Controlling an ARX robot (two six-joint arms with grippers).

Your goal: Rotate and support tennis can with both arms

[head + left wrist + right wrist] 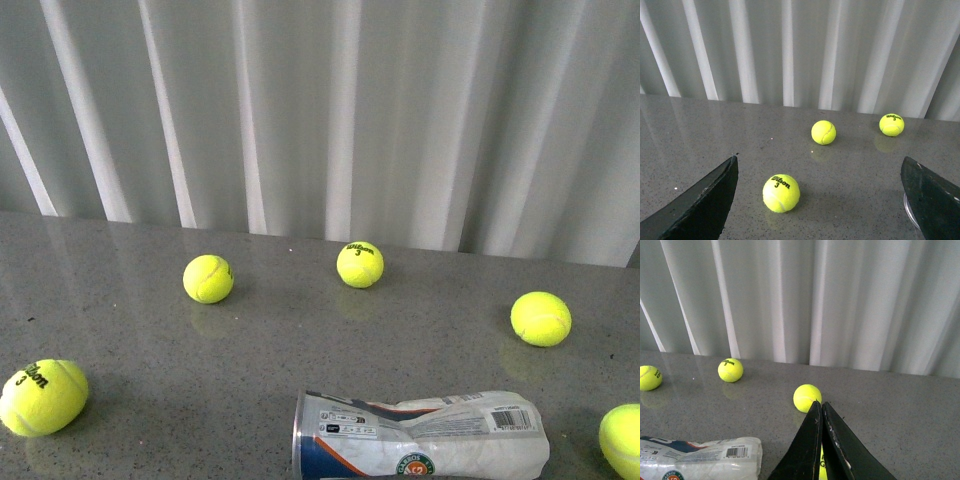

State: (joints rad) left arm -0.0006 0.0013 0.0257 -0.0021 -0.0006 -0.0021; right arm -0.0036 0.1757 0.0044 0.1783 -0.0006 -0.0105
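Observation:
The tennis can (420, 440) lies on its side at the near edge of the grey table, silver rim to the left, its clear label-wrapped body crumpled. Neither arm shows in the front view. In the left wrist view my left gripper (819, 158) stands wide open, its black fingers (700, 205) far apart with only a tennis ball (781, 193) on the table between them. A sliver of the can's rim (909, 212) peeks from beside one finger. My right gripper (820, 404) is shut with nothing held. The can's closed end (700, 457) lies beside it, apart.
Several yellow-green balls are scattered on the table (120, 250): two at the back (208, 278) (360, 264), one right (541, 318), one near left (43, 396), one at the right edge (622, 440). One ball (807, 398) sits just beyond the right fingertips. White curtain behind.

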